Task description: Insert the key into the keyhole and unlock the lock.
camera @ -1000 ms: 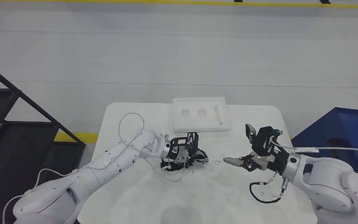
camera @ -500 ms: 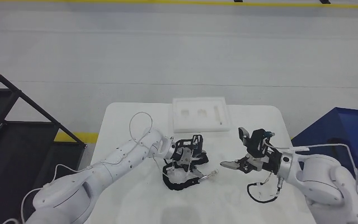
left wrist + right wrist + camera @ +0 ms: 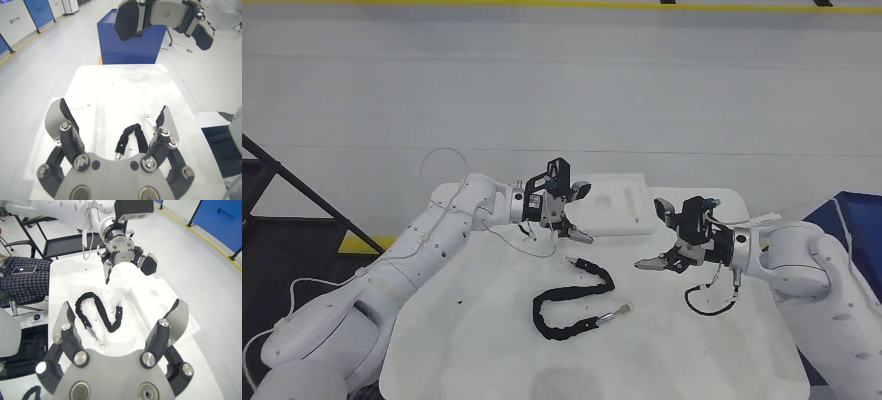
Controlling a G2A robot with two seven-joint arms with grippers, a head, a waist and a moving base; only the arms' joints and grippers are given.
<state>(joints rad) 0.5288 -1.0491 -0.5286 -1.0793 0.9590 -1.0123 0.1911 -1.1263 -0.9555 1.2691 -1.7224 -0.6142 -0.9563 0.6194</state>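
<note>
- The lock, a chain in a black fabric sleeve, lies in a loose S on the white table, roughly in the middle and nearer the robot than the foam tray.
- Its two ends are apart. One ends in a bare metal pin pointing towards the tray; the other is a silver barrel on the robot's side of the curve.
- The key lies flat on the table in line with that barrel, its ring trailing behind. From the right wrist view the key meets the barrel's tip, but I cannot tell whether the blade is actually inside the keyhole.
- From the left wrist view the lock and key lie on the table beyond its fingers, touching neither.
- The left gripper hangs above the table just beside the tray's near-left corner, fingers spread wide and holding nothing; the right wrist view shows the same, with the left gripper up off the surface.
- The right gripper hovers over the table's right part, well apart from the lock, jaws likewise wide apart and empty.
- The white foam tray sits at the far edge of the table, with shallow rectangular recesses.
- A blue cabinet stands on the floor beyond the table's right end.
</note>
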